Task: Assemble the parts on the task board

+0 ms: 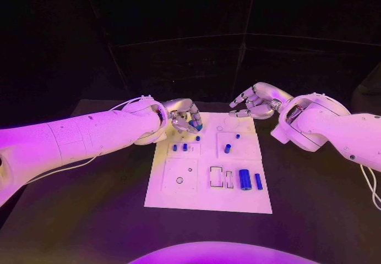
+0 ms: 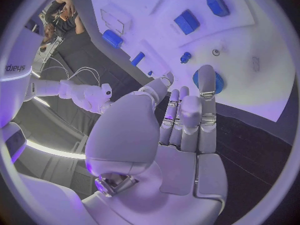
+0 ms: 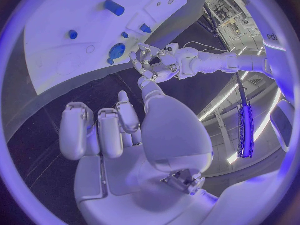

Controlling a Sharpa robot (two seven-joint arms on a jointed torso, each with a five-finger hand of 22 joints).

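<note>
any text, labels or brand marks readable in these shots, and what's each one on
"sharpa", partly cut off, reads upside down on the robot's white arm casing in the left wrist view.
"pa", the upside-down end of "sharpa" cut by the circle's rim, stands on a white surface in the right wrist view.
The task board and its blue parts carry no readable marking.

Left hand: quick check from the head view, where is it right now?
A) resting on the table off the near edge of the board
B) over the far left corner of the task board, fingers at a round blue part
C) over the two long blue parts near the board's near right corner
B: the left hand is at the far left corner of the task board, its fingers at the round blue part.
</note>
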